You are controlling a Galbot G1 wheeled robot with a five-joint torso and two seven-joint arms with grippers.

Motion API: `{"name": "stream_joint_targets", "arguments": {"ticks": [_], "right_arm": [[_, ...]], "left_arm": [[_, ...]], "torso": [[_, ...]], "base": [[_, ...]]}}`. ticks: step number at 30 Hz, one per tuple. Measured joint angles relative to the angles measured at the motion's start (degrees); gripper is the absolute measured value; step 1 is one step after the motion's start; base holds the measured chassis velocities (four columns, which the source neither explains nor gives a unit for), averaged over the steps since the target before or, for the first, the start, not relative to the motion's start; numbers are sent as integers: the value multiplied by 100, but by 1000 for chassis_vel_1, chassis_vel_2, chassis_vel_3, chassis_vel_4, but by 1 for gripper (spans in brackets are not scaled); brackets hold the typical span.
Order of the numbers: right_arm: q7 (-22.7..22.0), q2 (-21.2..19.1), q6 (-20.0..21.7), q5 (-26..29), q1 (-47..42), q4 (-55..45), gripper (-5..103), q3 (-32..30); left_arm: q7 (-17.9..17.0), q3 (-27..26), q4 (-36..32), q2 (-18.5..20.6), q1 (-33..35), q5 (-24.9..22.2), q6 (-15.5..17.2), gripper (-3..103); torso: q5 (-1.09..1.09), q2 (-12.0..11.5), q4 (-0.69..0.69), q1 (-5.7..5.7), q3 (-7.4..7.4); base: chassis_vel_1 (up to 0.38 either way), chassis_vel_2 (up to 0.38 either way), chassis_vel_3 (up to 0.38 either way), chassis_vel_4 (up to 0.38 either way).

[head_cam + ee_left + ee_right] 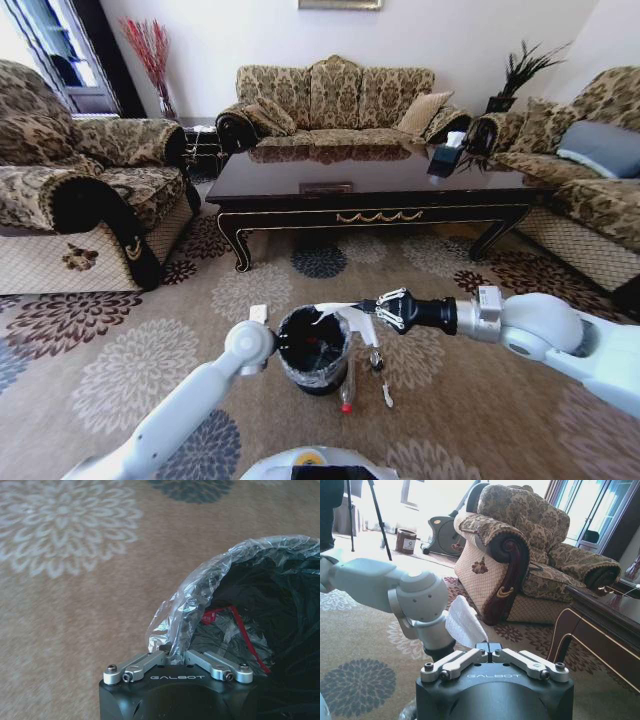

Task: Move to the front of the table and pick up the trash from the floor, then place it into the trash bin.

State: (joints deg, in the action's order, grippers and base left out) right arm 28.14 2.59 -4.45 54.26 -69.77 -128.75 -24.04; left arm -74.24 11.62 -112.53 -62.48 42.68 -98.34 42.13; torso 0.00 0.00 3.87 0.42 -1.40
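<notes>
Trash is split between our right claw (pixel 372 308) and the carpet (pixel 130 370). We see a crumpled white paper (pixel 464 621) pinched between the closed fingers of that claw, which hangs just above the far rim of the trash bin (pixel 313 350). A clear bottle (pixel 347 385) with a red cap lies on the carpet just beside the bin on our right side, and a small white scrap (pixel 258 313) lies near the bin on the same side.

Our left claw (pixel 177 652) sits at the bin's near-left rim, its fingers drawn together on the folded edge of the translucent liner (pixel 192 600) (a red strip shows inside the black bucket).

Beyond the bin stands the dark glossy surface (pixel 370 185) with its gold ornament on the front rail, well apart from both claws. A patterned sofa (pixel 335 100) sits behind it, with an armchair (pixel 80 190) on our left.
</notes>
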Motion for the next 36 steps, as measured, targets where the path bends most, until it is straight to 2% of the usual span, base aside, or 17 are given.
{"name": "stream_joint_targets", "arguments": {"ticks": [2, 5, 15, 24, 25, 26, 28, 29, 33, 35, 36], "right_arm": [[-137, 72, 52, 0, 16, -43, 0, 10], [-237, 123, 93, -6, 26, -65, 0, 38], [-354, 343, 114, -318, 99, 120, 0, 526], [-413, 420, 153, -485, 65, 105, 0, 616], [-427, 447, 158, -508, 64, 115, 5, 649], [-435, 466, 162, -524, 64, 116, 5, 672], [-448, 522, 172, -576, 68, 116, 16, 729], [-448, 522, 172, -576, 68, 116, 16, 729], [-458, 611, 188, -690, 85, 73, 37, 876], [-458, 617, 188, -701, 82, 69, 37, 883], [-458, 618, 190, -704, 81, 68, 43, 885]], "left_arm": [[-64, 337, 122, -178, -264, -69, 0, 0], [-116, 545, 167, -268, -404, -143, 0, 0], [-215, 648, 63, -321, -398, -205, 0, 0], [-250, 578, -57, -242, -279, -204, 0, 0], [-250, 555, -79, -223, -263, -205, 0, 0], [-250, 541, -95, -210, -252, -206, 0, 0], [-250, 518, -128, -181, -220, -206, 0, 0], [-250, 518, -128, -181, -220, -206, 0, 0], [-250, 448, -190, -147, -68, -178, 0, 0], [-250, 438, -201, -143, -41, -167, 0, 0], [-250, 431, -218, -140, -17, -160, 0, 0]], "torso": [[1, 0, 1, 0, -1], [1, 0, 1, 0, 0], [0, 0, 0, 0, 0], [0, 0, -1, 0, 0], [0, 0, -1, 0, 0], [0, 0, -1, 0, 0], [0, 0, 0, 0, 0], [0, 0, 0, 0, 0], [0, 0, -1, 0, 0], [0, 0, -1, 0, 0], [0, 0, -1, 0, 0]], "base": [[0, 0, 0, 0], [0, 0, 0, 0], [0, 0, 0, 0], [0, 0, 0, 0], [0, 0, 0, 0], [0, 0, 0, 0], [0, 0, 0, 0], [0, 0, 0, 0], [0, 0, 0, 0], [0, 0, 0, 0], [0, 0, 0, 0]]}}
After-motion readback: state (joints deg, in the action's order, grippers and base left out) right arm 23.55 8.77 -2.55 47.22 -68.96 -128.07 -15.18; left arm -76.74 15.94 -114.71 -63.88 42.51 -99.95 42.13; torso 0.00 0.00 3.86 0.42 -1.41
